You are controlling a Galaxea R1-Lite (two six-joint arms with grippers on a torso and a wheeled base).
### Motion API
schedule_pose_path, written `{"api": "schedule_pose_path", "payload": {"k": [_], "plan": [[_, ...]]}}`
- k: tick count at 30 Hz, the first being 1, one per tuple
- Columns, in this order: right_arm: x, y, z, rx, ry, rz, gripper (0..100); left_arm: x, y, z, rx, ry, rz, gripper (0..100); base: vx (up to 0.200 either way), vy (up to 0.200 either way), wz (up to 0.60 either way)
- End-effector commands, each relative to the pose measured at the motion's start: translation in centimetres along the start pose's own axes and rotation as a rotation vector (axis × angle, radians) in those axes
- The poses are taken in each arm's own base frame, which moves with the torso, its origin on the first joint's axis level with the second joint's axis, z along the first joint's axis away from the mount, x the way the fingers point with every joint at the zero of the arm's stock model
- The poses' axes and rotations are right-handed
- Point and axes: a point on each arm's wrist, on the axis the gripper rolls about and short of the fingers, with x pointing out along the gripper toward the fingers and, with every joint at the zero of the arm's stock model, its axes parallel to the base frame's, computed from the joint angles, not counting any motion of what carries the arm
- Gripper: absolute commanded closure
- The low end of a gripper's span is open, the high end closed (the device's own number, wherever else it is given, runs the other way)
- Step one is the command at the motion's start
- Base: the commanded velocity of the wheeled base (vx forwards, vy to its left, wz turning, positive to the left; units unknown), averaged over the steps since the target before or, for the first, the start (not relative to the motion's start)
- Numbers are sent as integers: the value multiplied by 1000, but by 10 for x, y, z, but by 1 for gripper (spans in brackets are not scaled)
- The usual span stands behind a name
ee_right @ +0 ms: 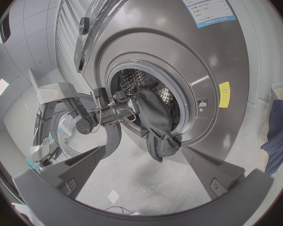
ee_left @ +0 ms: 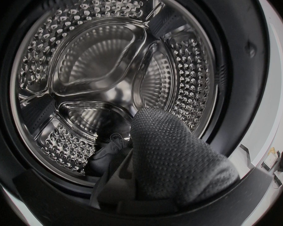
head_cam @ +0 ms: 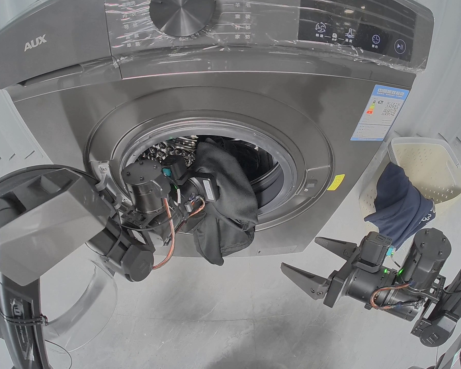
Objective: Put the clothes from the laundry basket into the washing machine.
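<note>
There are one grey front-loading washing machine [head_cam: 292, 103] with one round brushed-metal dial [head_cam: 183, 7] and one small yellow sticker [head_cam: 335, 182], one cream perforated plastic laundry basket [head_cam: 435, 167], and two garments, one black cloth garment [head_cam: 230, 201] and one navy blue cloth garment [head_cam: 399, 206].

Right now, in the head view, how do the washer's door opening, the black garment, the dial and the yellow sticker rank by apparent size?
1. door opening
2. black garment
3. dial
4. yellow sticker
The dial may sit nearer the camera, so it may look oversized.
</note>
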Motion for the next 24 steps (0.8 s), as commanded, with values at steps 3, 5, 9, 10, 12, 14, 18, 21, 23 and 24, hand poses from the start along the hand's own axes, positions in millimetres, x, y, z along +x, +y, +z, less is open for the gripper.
{"api": "schedule_pose_path", "payload": {"k": [3,5,9,10,12,14,18,21,23,24], "plan": [[0,0,0,0,1,2,0,35,12,-39,5,39,27,100,0,0,0],[0,0,0,-1,0,2,0,45,13,-39,4,22,28,100,0,0,0],[1,2,-1,-1,3,8,0,64,15,-33,5,6,36,100,0,0,0],[1,2,-1,-1,4,8,0,70,17,-32,3,0,46,100,0,0,0],[1,2,-1,1,4,8,0,82,21,-29,6,-27,63,100,0,0,0],[1,2,-1,1,6,8,0,88,23,-27,6,-44,86,100,0,0,0],[1,2,-1,1,6,8,0,90,30,-24,4,-39,108,100,0,0,0],[1,2,-2,1,6,8,0,89,30,-24,-2,-37,109,0,0,0,0],[1,1,-1,1,4,8,0,86,28,-21,-19,-30,107,0,0,0,0],[1,1,-1,1,3,5,0,84,26,-19,-30,-21,105,0,0,0,0]]}}
